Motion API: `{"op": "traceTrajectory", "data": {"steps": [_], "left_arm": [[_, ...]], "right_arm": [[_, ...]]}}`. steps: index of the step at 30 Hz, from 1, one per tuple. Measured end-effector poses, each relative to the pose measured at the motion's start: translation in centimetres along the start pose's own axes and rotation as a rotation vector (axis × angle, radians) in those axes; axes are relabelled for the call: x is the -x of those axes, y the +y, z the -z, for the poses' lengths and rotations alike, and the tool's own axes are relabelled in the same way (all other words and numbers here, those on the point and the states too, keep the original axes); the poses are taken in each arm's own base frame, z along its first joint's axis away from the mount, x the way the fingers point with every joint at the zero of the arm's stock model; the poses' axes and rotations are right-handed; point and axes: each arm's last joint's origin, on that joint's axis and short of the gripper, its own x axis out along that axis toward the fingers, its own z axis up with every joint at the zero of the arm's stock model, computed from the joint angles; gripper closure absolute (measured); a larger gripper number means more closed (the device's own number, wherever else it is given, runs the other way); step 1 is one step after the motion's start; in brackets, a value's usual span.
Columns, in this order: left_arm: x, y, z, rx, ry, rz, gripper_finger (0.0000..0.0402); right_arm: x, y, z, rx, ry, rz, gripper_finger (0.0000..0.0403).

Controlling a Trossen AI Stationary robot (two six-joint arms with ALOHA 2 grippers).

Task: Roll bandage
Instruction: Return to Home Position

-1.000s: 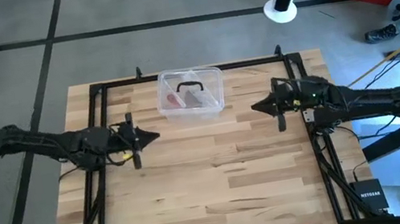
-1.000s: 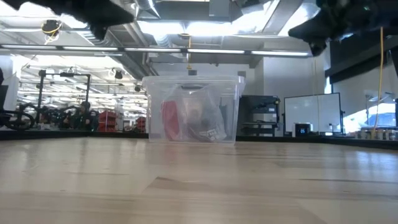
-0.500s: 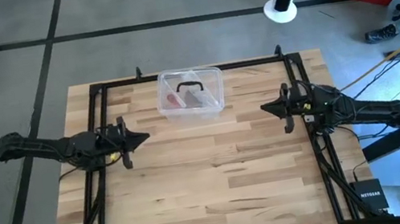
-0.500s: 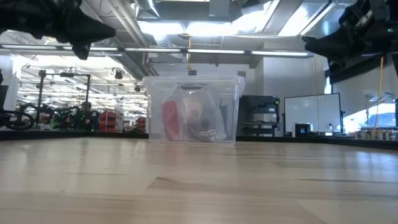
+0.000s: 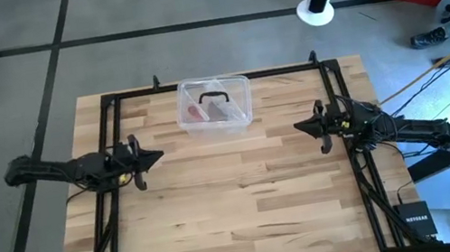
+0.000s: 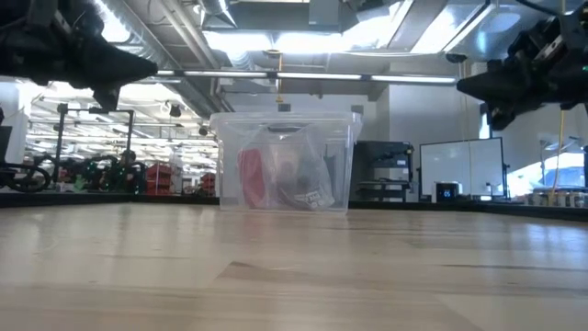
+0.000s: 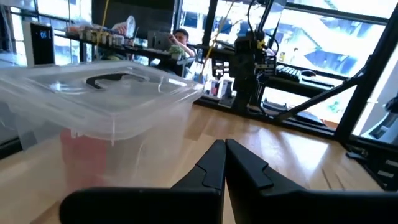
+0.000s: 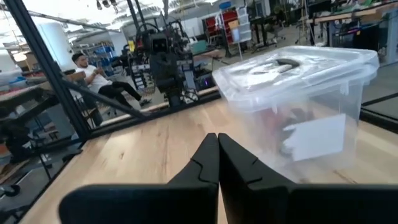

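The red bandage (image 6: 250, 176) sits shut inside the lidded clear box (image 5: 241, 87) at the far middle of the table (image 5: 240, 215). Both arms hang well apart from it, out toward the table's sides. The left gripper (image 5: 159, 153) and right gripper (image 5: 298, 126) each pinch their fingers together on nothing. To me this looks like the parking step. Next, each arm only needs to fold back to rest, keeping wide of the box.

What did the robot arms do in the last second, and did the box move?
Both arms drew back from the clear box, each toward its own side of the table. The left gripper slid left and the right gripper slid right, and both dropped lower. Their fingers are shut and empty; nothing was grabbed or let go. The box stayed put, lid on, with the red bandage inside.
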Motion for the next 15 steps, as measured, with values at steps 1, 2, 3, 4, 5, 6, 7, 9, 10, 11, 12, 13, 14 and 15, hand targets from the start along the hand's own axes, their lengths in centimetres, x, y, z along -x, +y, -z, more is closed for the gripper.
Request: {"op": "traceTrajectory", "data": {"steps": [1, 2, 3, 4, 5, 6, 7, 9, 10, 11, 12, 13, 14, 15], "left_arm": [[0.11, 0.08, 0.14, -0.005, -0.008, 0.001, 0.0399], [0.24, 0.14, 0.14, -0.005, -0.025, 0.004, 0.04], [0.39, 0.2, 0.1, -0.003, -0.045, 0.008, 0.04], [0.54, 0.26, 0.08, -0.006, -0.066, 0.011, 0.04], [0.7, 0.33, 0.04, -0.004, -0.085, 0.012, 0.04], [0.78, 0.39, 0.12, -0.007, -0.096, 0.013, 0.0399], [0.75, 0.41, 0.2, -0.017, -0.092, 0.003, 0.0399], [0.7, 0.44, 0.41, -0.046, -0.07, -0.004, 0.04], [0.71, 0.51, 0.49, -0.055, -0.064, -0.018, 0.04], [0.71, 0.58, 0.53, -0.058, -0.062, -0.039, 0.04], [0.71, 0.62, 0.5, -0.057, -0.067, -0.054, 0.04], [0.71, 0.65, 0.54, -0.063, -0.063, -0.064, 0.0399], [0.71, 0.7, 0.56, -0.067, -0.062, -0.079, 0.0399], [0.71, 0.74, 0.56, -0.068, -0.063, -0.094, 0.0399]], "right_arm": [[-0.04, -0.03, 0.13, -0.005, -0.001, -0.001, 0.04], [-0.08, -0.07, 0.23, -0.014, -0.008, -0.001, 0.04], [-0.09, -0.06, 0.25, -0.018, -0.011, -0.006, 0.04], [-0.09, -0.01, 0.22, -0.022, -0.012, -0.023, 0.0401], [-0.09, 0.08, 0.13, -0.021, -0.018, -0.047, 0.0401], [-0.08, 0.15, 0.04, -0.02, -0.024, -0.065, 0.0401], [-0.08, 0.18, 0.02, -0.02, -0.026, -0.071, 0.04], [-0.09, 0.13, 0.14, -0.022, -0.015, -0.063, 0.0398], [-0.09, 0.09, 0.19, -0.022, -0.012, -0.054, 0.0398], [-0.09, 0.06, 0.19, -0.023, -0.014, -0.044, 0.0397], [-0.1, 0.02, 0.19, -0.023, -0.017, -0.032, 0.0397], [-0.1, 0.01, 0.18, -0.023, -0.019, -0.029, 0.0397], [-0.1, 0.0, 0.21, -0.022, -0.016, -0.026, 0.0397], [-0.1, -0.03, 0.29, -0.02, -0.008, -0.022, 0.0397]]}}
